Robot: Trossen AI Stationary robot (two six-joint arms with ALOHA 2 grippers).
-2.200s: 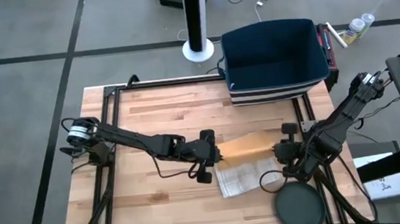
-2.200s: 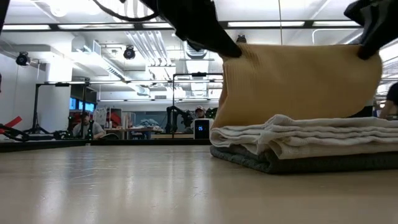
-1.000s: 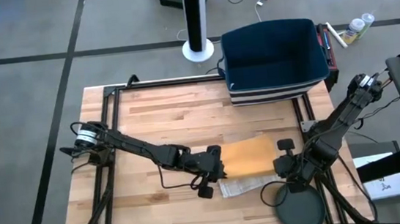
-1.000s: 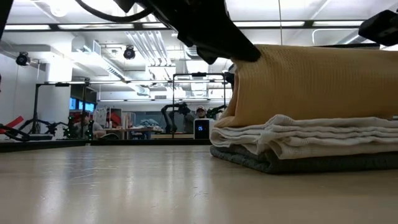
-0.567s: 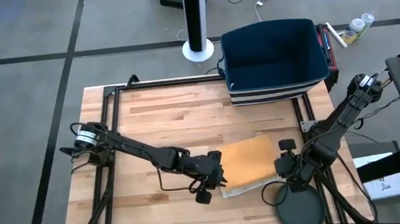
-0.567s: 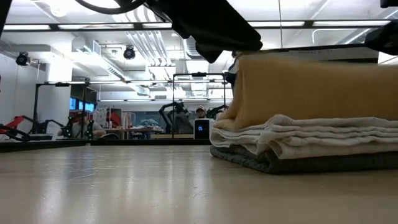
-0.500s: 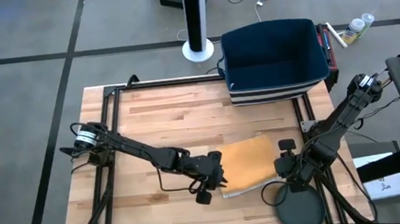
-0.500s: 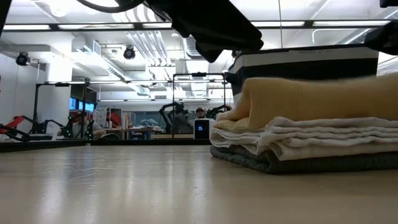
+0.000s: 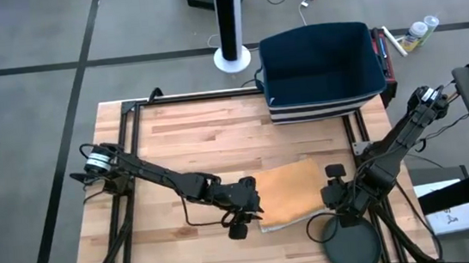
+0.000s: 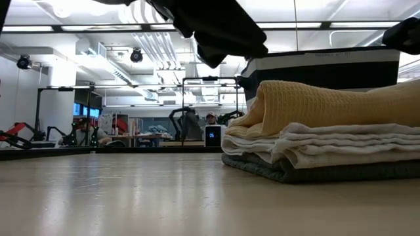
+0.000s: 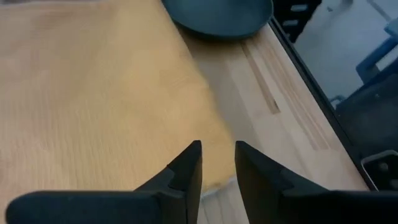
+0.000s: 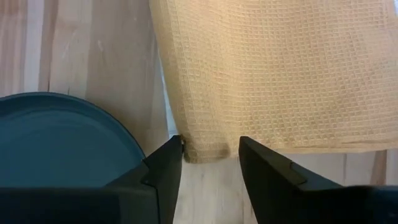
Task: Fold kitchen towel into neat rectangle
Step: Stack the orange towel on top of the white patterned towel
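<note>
Fingers apart on both: left gripper (image 9: 255, 209) and right gripper (image 9: 334, 193) flank yellow towel (image 9: 290, 192), nothing held. Towel lower centre of high view, atop folded stack (image 10: 328, 155). Dark round lid (image 9: 349, 243) lower right, blue bin (image 9: 322, 69) top.

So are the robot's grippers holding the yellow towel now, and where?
No, nothing is held. The left gripper and right gripper are both open, just above the yellow towel's edge, which lies on the stack.
</note>
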